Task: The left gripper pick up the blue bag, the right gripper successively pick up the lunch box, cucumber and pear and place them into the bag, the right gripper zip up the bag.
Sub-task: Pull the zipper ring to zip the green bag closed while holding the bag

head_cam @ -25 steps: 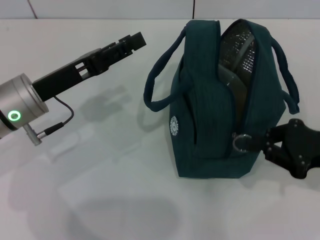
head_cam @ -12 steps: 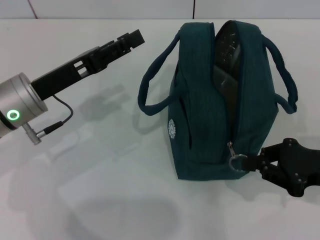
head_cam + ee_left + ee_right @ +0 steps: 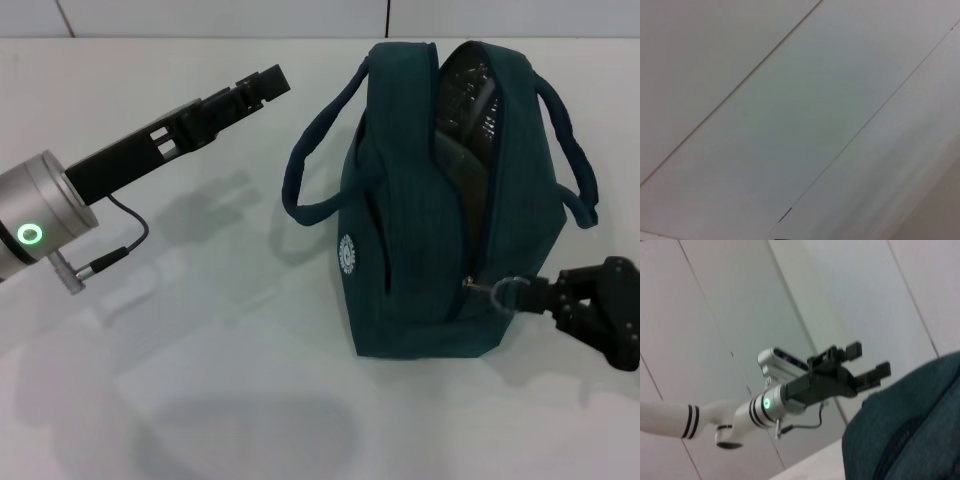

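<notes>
The right tool [image 3: 532, 296], clamped on the zipper pull [image 3: 505, 289] at the blue bag's [image 3: 420, 250] five o'clock, has drawn it slightly sideways; the zip remains mostly unclosed. The left tool [image 3: 262, 84] hangs wide at ten o'clock.

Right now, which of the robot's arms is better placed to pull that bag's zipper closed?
The right. The right gripper already sits at the metal zipper ring at the blue bag's near end. The left gripper hangs open, apart from the bag, beyond its handle.

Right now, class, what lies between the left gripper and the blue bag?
Head view: only bare white table separates the left gripper from the blue bag.
</notes>
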Controlling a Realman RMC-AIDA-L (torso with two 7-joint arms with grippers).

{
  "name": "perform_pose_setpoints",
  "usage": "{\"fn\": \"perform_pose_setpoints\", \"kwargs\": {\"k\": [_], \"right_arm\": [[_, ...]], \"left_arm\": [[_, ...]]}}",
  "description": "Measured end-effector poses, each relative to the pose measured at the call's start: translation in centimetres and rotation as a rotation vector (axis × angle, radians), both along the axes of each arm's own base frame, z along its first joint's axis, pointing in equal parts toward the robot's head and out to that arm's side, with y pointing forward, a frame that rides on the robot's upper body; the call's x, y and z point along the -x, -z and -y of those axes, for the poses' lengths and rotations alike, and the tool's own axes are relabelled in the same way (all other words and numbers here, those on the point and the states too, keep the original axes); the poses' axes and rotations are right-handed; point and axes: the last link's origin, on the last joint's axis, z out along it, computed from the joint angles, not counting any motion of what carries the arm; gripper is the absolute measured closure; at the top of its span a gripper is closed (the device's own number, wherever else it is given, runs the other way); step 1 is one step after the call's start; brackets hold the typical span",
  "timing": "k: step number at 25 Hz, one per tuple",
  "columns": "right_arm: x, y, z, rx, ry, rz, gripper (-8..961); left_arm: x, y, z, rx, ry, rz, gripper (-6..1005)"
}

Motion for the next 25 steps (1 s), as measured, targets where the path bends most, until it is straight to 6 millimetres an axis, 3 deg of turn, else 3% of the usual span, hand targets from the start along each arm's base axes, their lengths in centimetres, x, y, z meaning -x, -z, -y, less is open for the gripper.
{"fn": "perform_pose_setpoints", "kwargs": {"k": [11, 20, 25], "right_arm": [[2.4, -1.2, -1.6, -0.092, -0.082, -0.107, 944], [4.9, -2.9, -5.3, -0.239, -0.107, -0.165, 944], [5.2, -2.3, -7.1, -0.268, -0.069, -0.116, 944]], "left_arm": [[0.3, 0.1, 0.1, -0.004, -0.013, 0.005, 290], [0.9, 0.1, 0.5, -0.023, -0.024, -0.002, 292], [1.4, 0.1, 0.8, -0.050, -0.028, -0.005, 293]]}}
